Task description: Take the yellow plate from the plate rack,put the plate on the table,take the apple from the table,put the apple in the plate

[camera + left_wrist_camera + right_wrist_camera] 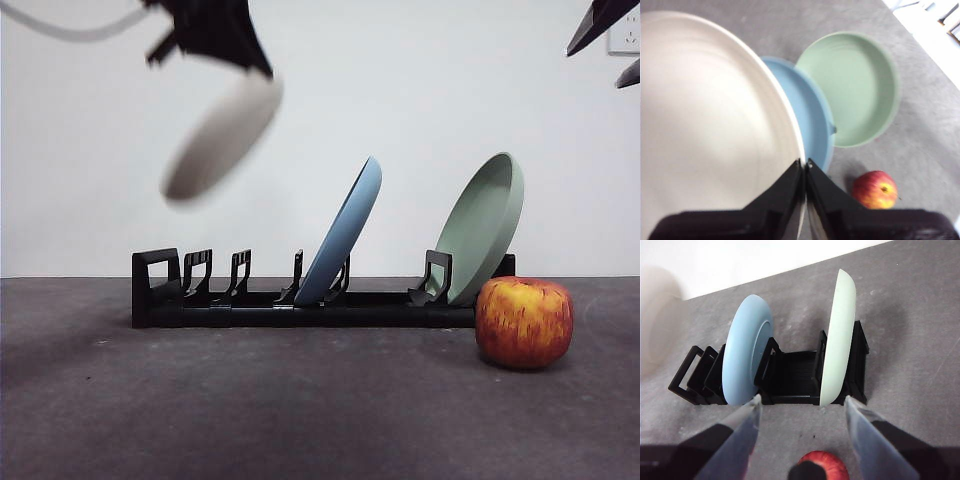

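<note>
The cream-beige yellow plate (pixel 222 135) hangs tilted in the air above the left end of the black plate rack (pixel 300 300), blurred by motion. My left gripper (pixel 805 167) is shut on its rim; the plate (pixel 710 125) fills most of the left wrist view. The red apple (pixel 524 322) rests on the dark grey table (pixel 300 420) just right of the rack. My right gripper (pixel 802 410) is open, hovering above the apple (pixel 827 465) and facing the rack (pixel 790 372).
A light blue plate (pixel 345 232) leans in the middle of the rack and a sage green plate (pixel 483 227) stands at its right end, close behind the apple. The right arm shows as dark tips (pixel 605 25) at the top right corner.
</note>
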Robot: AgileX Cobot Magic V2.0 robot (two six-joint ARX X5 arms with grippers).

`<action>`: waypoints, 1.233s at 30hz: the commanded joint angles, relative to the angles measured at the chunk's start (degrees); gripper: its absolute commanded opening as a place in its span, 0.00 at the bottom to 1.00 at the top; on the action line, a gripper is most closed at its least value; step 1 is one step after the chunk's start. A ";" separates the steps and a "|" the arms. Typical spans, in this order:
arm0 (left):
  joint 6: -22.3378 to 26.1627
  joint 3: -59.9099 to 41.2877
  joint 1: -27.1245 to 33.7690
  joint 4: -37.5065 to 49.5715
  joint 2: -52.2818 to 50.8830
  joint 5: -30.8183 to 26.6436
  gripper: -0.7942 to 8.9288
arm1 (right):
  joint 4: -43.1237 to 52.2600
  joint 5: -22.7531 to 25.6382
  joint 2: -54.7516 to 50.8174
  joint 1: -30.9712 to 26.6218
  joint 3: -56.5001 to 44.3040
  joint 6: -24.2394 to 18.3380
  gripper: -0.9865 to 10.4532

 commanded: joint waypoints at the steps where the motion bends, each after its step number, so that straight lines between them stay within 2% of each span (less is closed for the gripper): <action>1: 4.98 0.76 -1.86 -3.74 -3.28 0.39 0.07 | 0.33 -0.02 0.09 0.13 0.26 -0.46 0.33; 6: 11.13 0.76 -6.12 -13.79 -9.27 -0.04 0.07 | 0.35 0.00 0.09 0.13 0.26 -0.46 0.33; 8: 13.03 0.76 -8.44 -17.73 -11.30 -1.99 0.07 | 0.35 0.04 0.09 0.13 0.26 -0.46 0.33; 13: 14.49 0.68 -16.68 -24.44 -14.43 -15.41 0.07 | 0.35 0.11 0.09 0.13 0.26 -0.46 0.33; 18: 14.21 -0.46 -24.09 -27.47 -14.60 -21.35 0.07 | 0.33 0.09 0.09 0.13 0.26 -0.46 0.33; 23: 10.47 -7.30 -31.08 -24.28 -14.58 -26.32 0.07 | 0.33 0.09 0.07 0.13 0.26 -0.46 0.33; 26: 9.25 -12.92 -33.73 -20.96 -14.51 -26.99 0.07 | 0.31 0.09 0.07 0.13 0.26 -0.46 0.33; 31: 8.98 -23.74 -36.28 -10.88 -14.08 -26.97 0.07 | 0.33 0.11 0.07 0.13 0.26 -0.46 0.33; 37: 9.53 -32.46 -36.44 0.50 -10.38 -27.41 0.07 | 0.33 0.11 0.09 0.13 0.26 -0.46 0.33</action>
